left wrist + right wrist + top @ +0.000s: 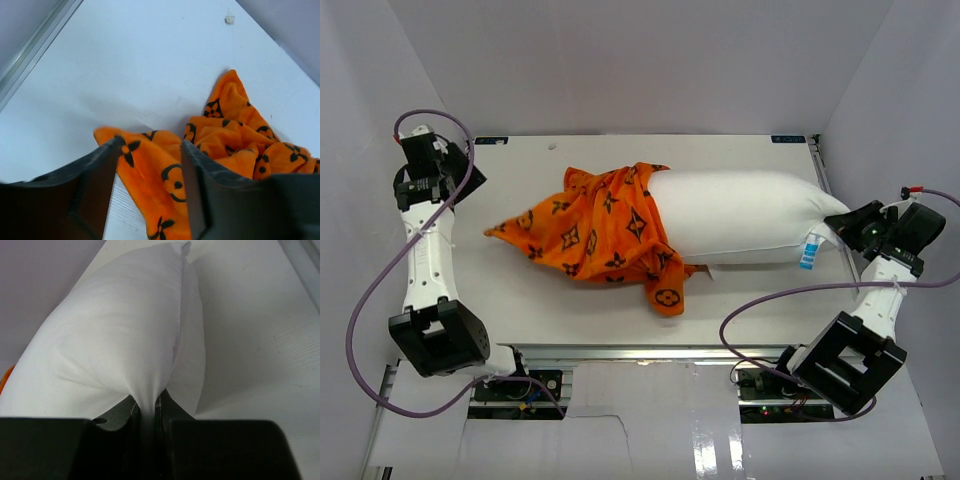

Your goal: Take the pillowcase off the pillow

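The white pillow (740,215) lies across the table, its left end still inside the bunched orange pillowcase (605,230). A small blue-and-white tag (809,250) hangs at the pillow's right end. My right gripper (845,225) is shut on the pillow's right corner; in the right wrist view the white fabric (125,330) is pinched between the jaws of that gripper (147,407). My left gripper (455,170) is open and empty at the far left, up and away from the pillowcase's left tip. In the left wrist view that orange tip (230,135) shows beyond the open left gripper (150,145).
The white table (520,290) is closed in by white walls at the back and on both sides. Purple cables (360,300) loop beside each arm. A metal rail (620,352) runs along the table's near edge.
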Available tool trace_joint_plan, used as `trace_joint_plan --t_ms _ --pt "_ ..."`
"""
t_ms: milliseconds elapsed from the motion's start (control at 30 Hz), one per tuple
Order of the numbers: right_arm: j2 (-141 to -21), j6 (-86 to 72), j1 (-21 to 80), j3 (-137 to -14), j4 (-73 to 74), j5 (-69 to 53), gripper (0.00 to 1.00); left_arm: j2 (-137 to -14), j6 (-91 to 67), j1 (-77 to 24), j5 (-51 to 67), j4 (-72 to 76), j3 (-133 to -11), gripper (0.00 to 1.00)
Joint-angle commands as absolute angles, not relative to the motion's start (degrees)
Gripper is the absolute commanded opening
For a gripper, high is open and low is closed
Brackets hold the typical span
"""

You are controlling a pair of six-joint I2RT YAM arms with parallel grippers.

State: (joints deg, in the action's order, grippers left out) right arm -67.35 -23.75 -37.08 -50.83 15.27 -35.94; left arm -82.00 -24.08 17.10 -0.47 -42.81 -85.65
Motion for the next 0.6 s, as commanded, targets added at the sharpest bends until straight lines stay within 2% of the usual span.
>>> trace_joint_plan --t_ms 0,100,133,333,433,567 --pt "-66.2 -23.5 -38.4 -52.5 5.1 -33.0 0.08 -76.7 -18.0 12.8 10.7 -40.4 -82.4 0.66" --pt "-64.0 -23.2 -36.0 -51.2 4.2 -31.6 0.08 -69.8 -17.3 1.2 9.9 -39.3 -75.4 0.73" --pt "-63.5 -23.2 -35.1 -51.2 4.2 -31.3 0.08 -68.4 -17.7 -5.3 9.8 -38.9 -74.2 0.73" --pt "-62.3 -22.9 -34.1 -51.4 5.4 -30.1 0.08 -62.1 -21.0 -22.9 10.5 -38.5 -68.3 0.74" --pt "-61.7 -23.1 -34.1 -51.3 5.5 -29.9 0.08 -63.1 -22.4 -29.8 7.0 -37.6 -64.3 0.76" --pt "-60.9 -22.9 -34.1 -51.3 6.1 -29.9 0.08 -66.5 -24.5 -34.1 3.6 -37.9 -61.1 0.78"
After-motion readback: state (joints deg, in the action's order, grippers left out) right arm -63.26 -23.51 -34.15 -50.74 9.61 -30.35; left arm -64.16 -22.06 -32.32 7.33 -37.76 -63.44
